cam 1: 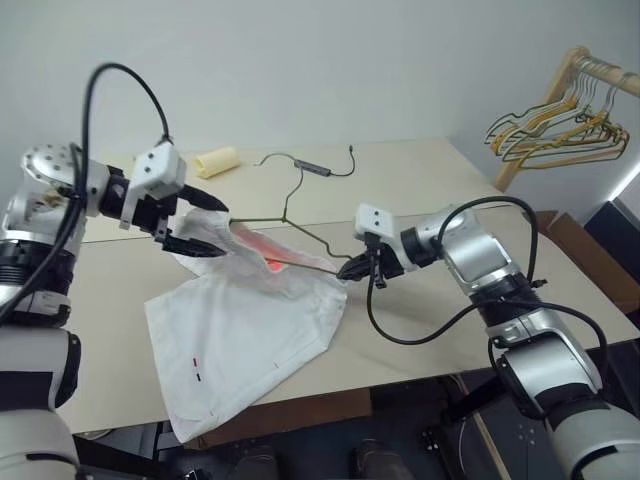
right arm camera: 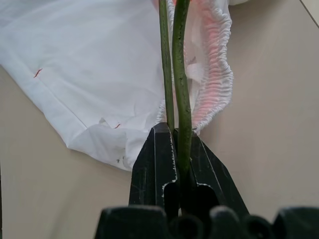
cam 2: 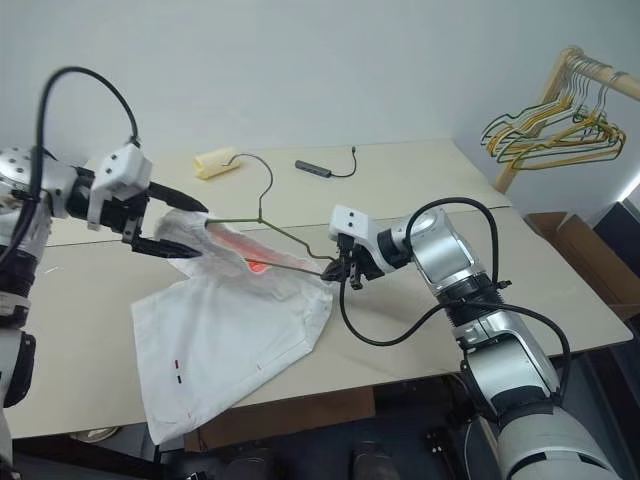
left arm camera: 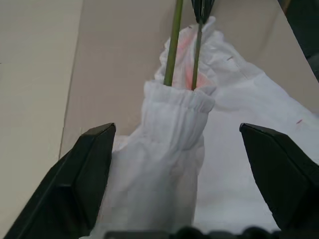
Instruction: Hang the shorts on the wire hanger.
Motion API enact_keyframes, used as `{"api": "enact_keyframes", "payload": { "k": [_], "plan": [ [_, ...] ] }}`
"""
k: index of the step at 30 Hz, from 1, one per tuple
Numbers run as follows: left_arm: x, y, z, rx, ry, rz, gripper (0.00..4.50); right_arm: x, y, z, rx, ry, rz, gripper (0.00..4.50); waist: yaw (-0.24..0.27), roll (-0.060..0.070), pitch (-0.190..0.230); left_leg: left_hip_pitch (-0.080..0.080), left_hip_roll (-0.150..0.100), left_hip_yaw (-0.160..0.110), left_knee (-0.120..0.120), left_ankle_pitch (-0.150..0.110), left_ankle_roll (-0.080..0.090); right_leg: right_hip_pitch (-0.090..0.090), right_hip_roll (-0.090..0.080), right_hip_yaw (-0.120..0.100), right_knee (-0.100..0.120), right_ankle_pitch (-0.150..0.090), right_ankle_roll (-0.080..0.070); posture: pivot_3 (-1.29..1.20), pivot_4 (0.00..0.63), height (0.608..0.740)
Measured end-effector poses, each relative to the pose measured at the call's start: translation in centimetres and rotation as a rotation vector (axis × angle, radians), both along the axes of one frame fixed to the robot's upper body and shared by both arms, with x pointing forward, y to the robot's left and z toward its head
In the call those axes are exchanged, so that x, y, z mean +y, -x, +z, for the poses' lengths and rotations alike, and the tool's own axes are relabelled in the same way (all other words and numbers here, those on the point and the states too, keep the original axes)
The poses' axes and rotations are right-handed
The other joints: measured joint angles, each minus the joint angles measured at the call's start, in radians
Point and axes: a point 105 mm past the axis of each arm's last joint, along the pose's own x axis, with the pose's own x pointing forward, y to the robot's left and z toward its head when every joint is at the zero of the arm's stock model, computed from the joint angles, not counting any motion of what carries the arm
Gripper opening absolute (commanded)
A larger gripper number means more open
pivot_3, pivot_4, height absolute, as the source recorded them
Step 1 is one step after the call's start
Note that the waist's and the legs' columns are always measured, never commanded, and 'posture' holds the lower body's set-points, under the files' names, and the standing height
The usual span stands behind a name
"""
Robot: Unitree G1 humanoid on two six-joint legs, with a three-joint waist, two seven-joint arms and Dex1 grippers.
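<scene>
2 tools | R tool (cam 1: 352,268) pinches wire hanger (cam 1: 290,222) end — L tool (cam 1: 200,224) spread, straddling shorts (cam 1: 250,330) waistband

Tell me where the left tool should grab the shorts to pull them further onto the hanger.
Probably the gathered waistband end of the shorts, where the wire hanger pokes out of the fabric. That bunched fold lies between the open left tool's fingers, so close straight from there. The right tool is shut on the hanger's opposite corner, steadying it.
</scene>
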Motion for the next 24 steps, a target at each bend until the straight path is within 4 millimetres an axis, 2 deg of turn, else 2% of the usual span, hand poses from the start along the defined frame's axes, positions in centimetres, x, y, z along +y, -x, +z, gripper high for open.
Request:
{"api": "enact_keyframes", "payload": {
  "k": [4, 10, 11, 17, 20, 21, 24],
  "plan": [
    [0.2, -0.4, -0.5, 0.032, -0.004, 0.016, 2.17, 0.2, 0.2, 0.2, 0.003, 0.002, 0.004, 0.0, -0.001, 0.0, 0.0, 0.0, 0.0, 0.0, 0.0, 0.0, 0.0, 0.0, 0.0, 0.0, 0.001, 0.0, 0.0, 0.04, 0.0, 0.74],
    [-0.2, -0.7, -1.1, 0.058, 0.008, 0.018, 0.22, 0.1, 0.4, 0.4, -0.003, 0.01, 0.005, 0.0, -0.002, 0.0, 0.0, 0.0, 0.0, 0.0, 0.001, 0.0, 0.0, 0.0, 0.0, 0.0, 0.001, 0.0, 0.0, 0.04, 0.0, 0.74],
    [-0.2, -0.7, -1.1, 0.06, 0.006, 0.016, 0.01, 0.0, 0.3, 0.5, -0.008, 0.013, 0.0, 0.0, -0.002, 0.0, 0.0, 0.0, 0.0, 0.0, 0.001, 0.0, 0.0, 0.0, 0.0, 0.0, 0.001, 0.0, 0.0, 0.04, 0.0, 0.74],
    [-0.3, -0.8, -1.7, 0.05, -0.028, -0.002, 0.01, 0.0, 0.5, 0.0, -0.032, 0.018, -0.005, 0.0, -0.003, 0.0, 0.0, 0.0, 0.0, 0.0, 0.001, 0.0, 0.0, 0.0, 0.0, 0.0, 0.002, 0.0, 0.0, 0.03, 0.0, 0.74],
    [-0.2, -1.0, -2.0, 0.035, -0.049, -0.005, 0.01, 0.0, 0.2, -0.4, -0.135, 0.024, 0.007, 0.0, -0.003, 0.0, 0.0, 0.0, 0.0, 0.0, 0.002, 0.0, 0.0, 0.0, 0.0, 0.0, 0.002, 0.0, 0.0, 0.03, 0.0, 0.74],
    [-0.2, -1.0, -2.0, 0.03, -0.051, -0.007, 0.0, 0.0, 0.2, -0.5, -0.149, 0.02, 0.011, 0.58, -0.003, 0.0, 0.0, 0.0, 0.0, 0.0, 0.002, 0.0, 0.0, 0.0, 0.0, 0.0, 0.002, 0.0, 0.0, 0.03, 0.0, 0.74],
    [-0.1, -1.0, -1.9, 0.018, -0.05, -0.007, 0.0, 0.2, 0.2, -0.4, -0.191, 0.005, 0.016, 1.47, -0.006, 0.0, 0.0, 0.0, 0.0, 0.0, 0.002, 0.0, 0.0, -0.001, 0.0, 0.0, 0.003, 0.0, 0.0, 0.03, 0.0, 0.74]
  ]
}}
